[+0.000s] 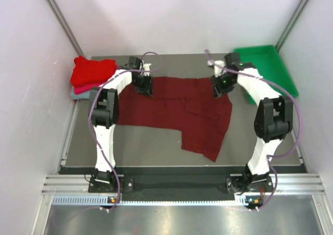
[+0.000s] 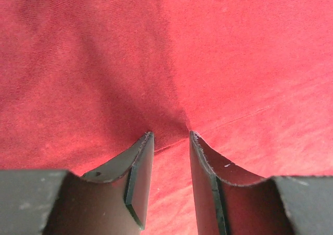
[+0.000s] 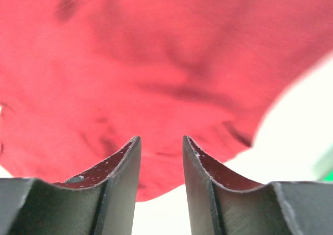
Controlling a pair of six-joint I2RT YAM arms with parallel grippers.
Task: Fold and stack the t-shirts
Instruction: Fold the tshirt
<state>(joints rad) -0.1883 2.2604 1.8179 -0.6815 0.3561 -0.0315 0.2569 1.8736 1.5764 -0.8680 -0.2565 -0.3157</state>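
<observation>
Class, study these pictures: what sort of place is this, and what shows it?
Probably a robotics lab test cell: two white robot arms bolted to a metal rail, plain white walls enclosing a dark grey table, a dark maroon cloth t-shirt spread out.

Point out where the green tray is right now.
In the top view the green tray sits at the far right corner, just beyond the right arm's end effector and right of the spread maroon t-shirt.

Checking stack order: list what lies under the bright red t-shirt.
Under the bright red t-shirt peeks a pink t-shirt, then a grey-blue t-shirt lowest; the rest of both is covered.
</observation>
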